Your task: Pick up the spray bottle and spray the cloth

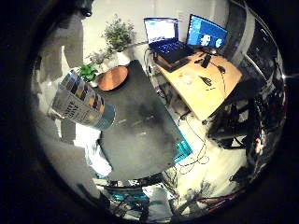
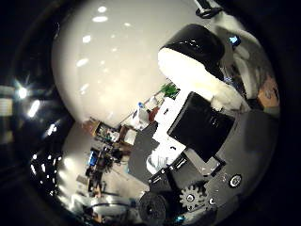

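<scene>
The bottle [image 1: 84, 101] hangs tilted above the dark table's [image 1: 140, 130] edge, close to the palm, with the white cloth [image 1: 91, 144] lying under it. The hand [image 2: 197, 122] shows beside it; its grip cannot be told.

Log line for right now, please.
spray bottle: near palm, high over dark table | white cloth: at table edge | hand: grip unseen

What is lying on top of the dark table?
On the dark table lies a round brown board, with small potted plants beside it. A patterned bottle close to the camera covers part of the table's edge.
</scene>
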You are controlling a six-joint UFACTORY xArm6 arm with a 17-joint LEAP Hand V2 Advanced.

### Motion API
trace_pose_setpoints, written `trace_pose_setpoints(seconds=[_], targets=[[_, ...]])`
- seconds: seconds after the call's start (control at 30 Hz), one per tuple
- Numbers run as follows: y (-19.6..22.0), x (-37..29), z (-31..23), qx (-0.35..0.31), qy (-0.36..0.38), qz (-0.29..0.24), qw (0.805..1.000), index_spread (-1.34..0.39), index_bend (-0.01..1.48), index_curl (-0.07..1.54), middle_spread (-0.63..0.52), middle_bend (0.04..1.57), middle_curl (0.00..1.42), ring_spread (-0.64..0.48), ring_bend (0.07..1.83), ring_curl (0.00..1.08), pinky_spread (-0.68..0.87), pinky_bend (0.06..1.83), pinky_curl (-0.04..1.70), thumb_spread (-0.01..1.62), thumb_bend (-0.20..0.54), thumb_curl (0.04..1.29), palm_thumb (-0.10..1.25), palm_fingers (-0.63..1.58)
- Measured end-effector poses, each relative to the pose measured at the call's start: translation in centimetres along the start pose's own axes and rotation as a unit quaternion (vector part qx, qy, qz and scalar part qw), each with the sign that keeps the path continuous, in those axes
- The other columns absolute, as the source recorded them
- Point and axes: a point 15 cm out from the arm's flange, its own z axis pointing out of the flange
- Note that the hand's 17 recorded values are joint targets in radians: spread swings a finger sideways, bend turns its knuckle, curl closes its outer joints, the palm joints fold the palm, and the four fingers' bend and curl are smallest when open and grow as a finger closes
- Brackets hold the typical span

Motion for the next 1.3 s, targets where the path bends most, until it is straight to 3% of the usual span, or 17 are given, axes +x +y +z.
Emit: trace_pose_setpoints(seconds=[0.33,0.57,1.0,1.3], targets=[[1.5,-9.9,-0.2,-0.035,-0.057,-0.044,0.997,-0.29,1.14,0.66,-0.2,1.31,0.76,-0.23,1.41,0.67,-0.3,1.34,0.66,1.06,-0.008,0.88,0.93,1.18],[3.7,-13.1,1.9,-0.093,-0.082,-0.031,0.992,-0.3,1.14,0.66,-0.2,1.31,0.76,-0.23,1.41,0.67,-0.3,1.33,0.66,1.04,-0.01,0.89,0.95,1.18],[9.6,-10.7,10.7,-0.259,-0.016,-0.008,0.966,-0.3,1.13,0.66,-0.2,1.31,0.76,-0.23,1.4,0.67,-0.29,1.33,0.66,1.0,-0.011,0.91,0.95,1.18],[11.7,-8.6,13.5,-0.362,0.029,-0.014,0.932,-0.3,1.13,0.67,-0.2,1.31,0.76,-0.23,1.4,0.67,-0.29,1.33,0.65,1.0,-0.011,0.91,0.95,1.19]])
